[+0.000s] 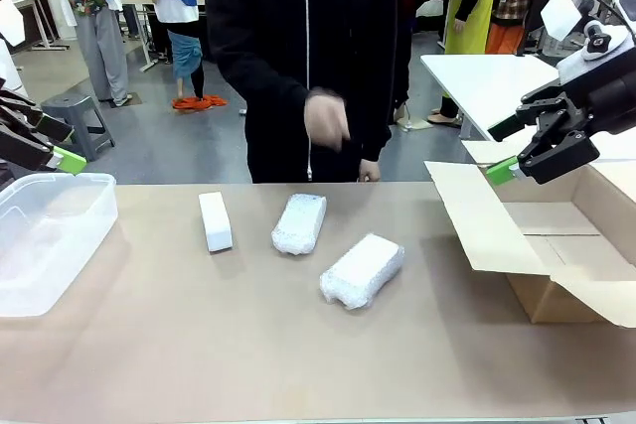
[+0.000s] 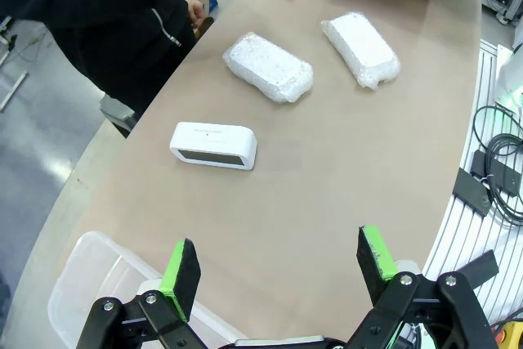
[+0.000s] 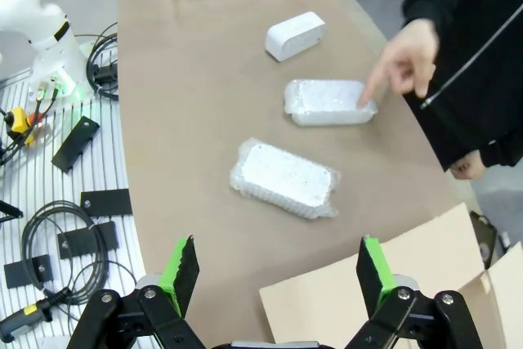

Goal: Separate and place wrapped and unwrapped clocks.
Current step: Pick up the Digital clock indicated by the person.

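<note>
Green-padded right hand (image 1: 505,150) hovers wide-spread over box flap (image 1: 487,220).

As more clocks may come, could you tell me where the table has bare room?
Free: the near strip of the table, and between the plastic bin and the unwrapped clock. Crowded: around the farther wrapped clock and the nearer wrapped clock.

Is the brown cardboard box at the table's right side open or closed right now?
Open: the brown cardboard box has its flaps folded outward, and the front view looks at a slant onto its inner floor.
</note>
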Controlling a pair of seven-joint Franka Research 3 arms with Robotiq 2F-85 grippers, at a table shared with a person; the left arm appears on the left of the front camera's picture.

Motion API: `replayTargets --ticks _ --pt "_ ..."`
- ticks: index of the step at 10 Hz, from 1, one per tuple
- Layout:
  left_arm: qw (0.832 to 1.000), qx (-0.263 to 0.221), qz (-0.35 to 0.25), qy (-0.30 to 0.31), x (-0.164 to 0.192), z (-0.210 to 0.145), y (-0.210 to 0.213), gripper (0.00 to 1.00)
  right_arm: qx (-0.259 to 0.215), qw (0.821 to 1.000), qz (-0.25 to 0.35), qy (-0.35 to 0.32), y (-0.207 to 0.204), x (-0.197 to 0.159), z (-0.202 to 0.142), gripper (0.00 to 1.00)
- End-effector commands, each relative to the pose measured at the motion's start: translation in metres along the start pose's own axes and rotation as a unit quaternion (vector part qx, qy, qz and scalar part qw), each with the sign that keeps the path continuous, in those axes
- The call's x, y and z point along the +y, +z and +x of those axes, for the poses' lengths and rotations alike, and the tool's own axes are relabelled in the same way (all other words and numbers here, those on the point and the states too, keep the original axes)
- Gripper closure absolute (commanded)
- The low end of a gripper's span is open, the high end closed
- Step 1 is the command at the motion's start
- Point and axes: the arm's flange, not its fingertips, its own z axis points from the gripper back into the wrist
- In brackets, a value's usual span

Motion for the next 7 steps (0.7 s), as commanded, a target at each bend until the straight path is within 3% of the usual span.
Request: replayTargets --ticks 1,7 --pt "1.000 -0.002 -0.003 0.000 0.0010 -0.0009 -0.0004 0.00 -0.006 1.000 0.007 0.003 -0.0006 -0.0004 -0.0005 0.00" --pt "1.000 -0.002 -0.003 0.000 0.0010 -0.0009 -0.0004 0.00 -0.006 1.000 0.007 0.003 -0.0006 -0.0004 -0.0005 0.00"
